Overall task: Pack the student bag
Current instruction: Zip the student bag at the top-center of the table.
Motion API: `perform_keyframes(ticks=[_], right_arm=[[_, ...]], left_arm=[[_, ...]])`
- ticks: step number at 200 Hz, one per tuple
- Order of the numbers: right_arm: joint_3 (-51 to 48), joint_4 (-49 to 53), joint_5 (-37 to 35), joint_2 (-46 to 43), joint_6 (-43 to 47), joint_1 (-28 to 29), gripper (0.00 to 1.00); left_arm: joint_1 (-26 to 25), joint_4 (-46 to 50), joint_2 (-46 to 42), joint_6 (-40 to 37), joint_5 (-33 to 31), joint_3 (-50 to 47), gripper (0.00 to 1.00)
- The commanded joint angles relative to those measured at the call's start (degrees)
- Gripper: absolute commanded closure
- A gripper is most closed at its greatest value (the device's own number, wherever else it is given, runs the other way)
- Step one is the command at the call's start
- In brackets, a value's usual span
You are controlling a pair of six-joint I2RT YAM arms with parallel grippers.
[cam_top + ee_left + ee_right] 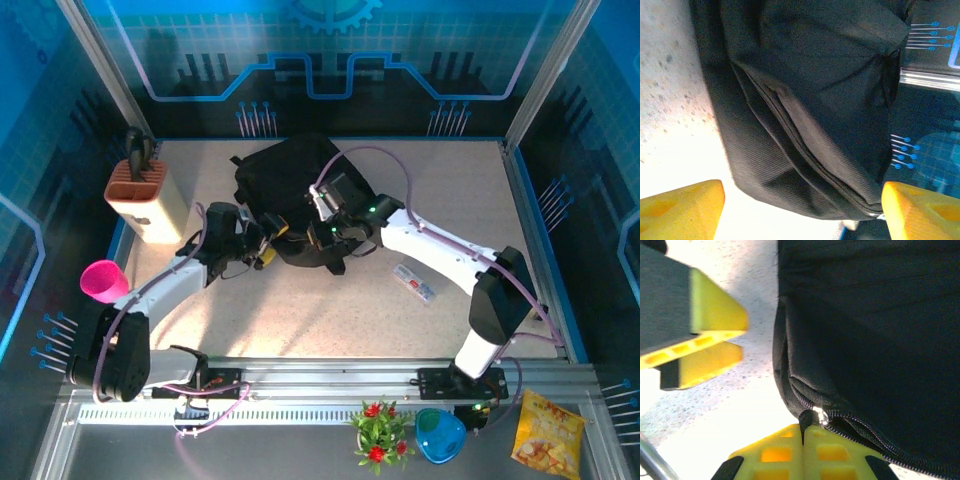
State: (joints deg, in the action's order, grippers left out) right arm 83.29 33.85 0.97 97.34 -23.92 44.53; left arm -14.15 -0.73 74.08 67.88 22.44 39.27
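Logging student bag [290,180]: black fabric, soft, limp, I judge light | my right tool [805,440] pinches zip pull [803,422] | left tool [802,210] spread | best hold: zip seam [875,440].

The right gripper [804,435] was pictured clamped on the black zipper pull [803,421] of the student bag [865,315], next to its silver slider [820,416]. The left gripper [742,337] was seen parted above the speckled surface [755,400], just beside the bag.

The student bag [880,315] is matt woven cloth, its zip [820,416] glossy metal.
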Motion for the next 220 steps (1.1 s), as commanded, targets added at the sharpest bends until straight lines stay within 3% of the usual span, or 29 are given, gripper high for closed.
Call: perform_keyframes(ticks=[1, 60, 111, 168, 220], right_arm=[[2.0, -4.49, 4.74, 0.59, -0.27, 1.66, 1.0], [-1.75, -8.04, 7.23, 0.01, -0.95, 3.66, 1.0], [-5.05, -8.07, 7.4, -0.72, -1.91, 3.76, 1.0], [-12.12, -7.04, -0.63, -4.78, -4.65, 3.46, 1.0], [-21.73, -4.46, -7.37, -10.53, -10.68, -1.27, 1.0]], left_arm=[[-1.63, -3.58, -0.05, 7.67, 2.48, -0.97, 0.19], [-2.2, -4.38, 1.65, 9.97, 1.03, -2.18, 0.35], [-2.28, -6.28, 4.59, 10.24, 0.81, -2.26, 0.59], [-1.85, -3.66, 9.53, 3.7, 1.55, -1.97, 0.86], [-0.7, -2.51, 10.94, 0.69, 0.73, -2.53, 0.94]])
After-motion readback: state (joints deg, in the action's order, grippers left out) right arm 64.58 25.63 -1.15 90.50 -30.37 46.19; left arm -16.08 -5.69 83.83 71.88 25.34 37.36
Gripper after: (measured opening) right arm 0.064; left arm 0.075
